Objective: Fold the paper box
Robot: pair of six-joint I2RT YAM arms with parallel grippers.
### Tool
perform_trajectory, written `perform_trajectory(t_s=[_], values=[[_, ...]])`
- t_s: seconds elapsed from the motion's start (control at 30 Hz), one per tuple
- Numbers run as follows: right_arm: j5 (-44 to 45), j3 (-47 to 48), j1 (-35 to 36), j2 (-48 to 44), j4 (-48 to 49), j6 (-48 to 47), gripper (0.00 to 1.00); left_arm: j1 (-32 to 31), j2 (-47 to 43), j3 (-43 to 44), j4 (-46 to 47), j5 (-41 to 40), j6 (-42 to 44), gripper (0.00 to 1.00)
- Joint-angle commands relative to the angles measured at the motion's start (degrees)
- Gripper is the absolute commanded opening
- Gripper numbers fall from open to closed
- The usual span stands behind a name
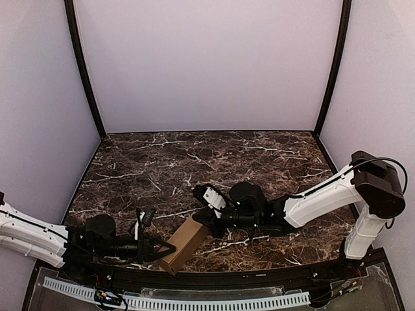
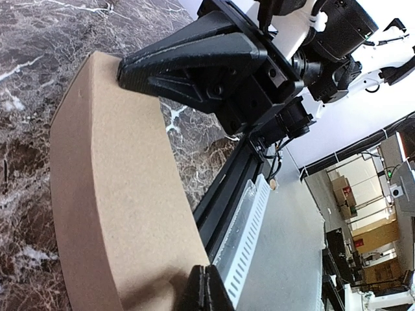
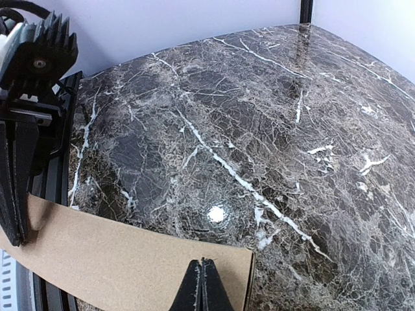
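Top external: slim tan paper box (image 1: 186,243) lay at near edge of tabletop (image 1: 194,162); left end effector (image 1: 170,249) and right end effector (image 1: 206,223), closed, apparently pressed its ends.

High rear overview, two close wrist views, all sharing the paper box (image 1: 185,245)

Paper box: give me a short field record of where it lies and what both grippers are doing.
paper box: slim folded shape, lying diagonally near the front edge
left gripper: shut, tip against the box's near end
right gripper: shut, tip against the box's far end
table: dark veined marble
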Motion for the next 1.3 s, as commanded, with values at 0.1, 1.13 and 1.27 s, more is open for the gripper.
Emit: perform_trajectory(t_s=[0.1,1.13,1.27], values=[[0.12,-1.26,0.48,4.15,-11.09,0.70,0.00,-0.80,9.51,-3.90,13.28,4.22,-2.26,0.01],[0.74,-0.56,0.83,4.09,-12.71,0.18,0.00,-1.92,16.28,4.12,-6.17,11.52,-3.10,0.01],[0.87,-0.36,0.94,3.91,-12.98,0.18,0.00,-1.88,18.62,5.13,-6.08,12.28,-2.92,0.01]])
